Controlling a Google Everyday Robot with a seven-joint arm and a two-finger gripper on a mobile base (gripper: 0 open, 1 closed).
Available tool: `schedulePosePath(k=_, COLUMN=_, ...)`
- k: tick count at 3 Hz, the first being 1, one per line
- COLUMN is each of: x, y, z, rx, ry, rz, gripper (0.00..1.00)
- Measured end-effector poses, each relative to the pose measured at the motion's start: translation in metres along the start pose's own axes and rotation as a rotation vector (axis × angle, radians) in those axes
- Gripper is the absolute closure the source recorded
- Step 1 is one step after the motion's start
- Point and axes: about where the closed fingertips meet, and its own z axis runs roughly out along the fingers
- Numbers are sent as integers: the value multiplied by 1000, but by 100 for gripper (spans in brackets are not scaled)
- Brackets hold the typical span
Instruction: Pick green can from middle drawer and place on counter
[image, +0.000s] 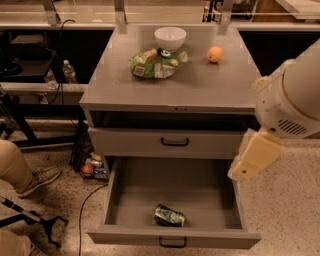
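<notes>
In the camera view, we see the green can lying on its side near the front of the open middle drawer. Our end effector hangs at the right, well apart from the can; it is open. A bowl, snack bag and orange sit on the far part of the worktop.

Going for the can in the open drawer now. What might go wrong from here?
The green can lies on its side close to the front wall of the middle drawer; it may roll or leave little room to grasp. The gripper hangs above the drawer's right wall and might clip it going down.
</notes>
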Motion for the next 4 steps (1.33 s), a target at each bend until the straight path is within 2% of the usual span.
schedulePosePath(k=1, x=2, y=26, z=61, rx=-82, ry=26, rz=48, gripper=0)
schedulePosePath(k=2, x=2, y=26, z=61, rx=-82, ry=27, rz=48, gripper=0)
schedulePosePath(k=3, x=1, y=37, z=108, rx=-102, ry=73, rz=106, gripper=0)
schedulePosePath(k=4, x=4, y=51, z=170, rx=-132, ry=115, rz=182, gripper=0)
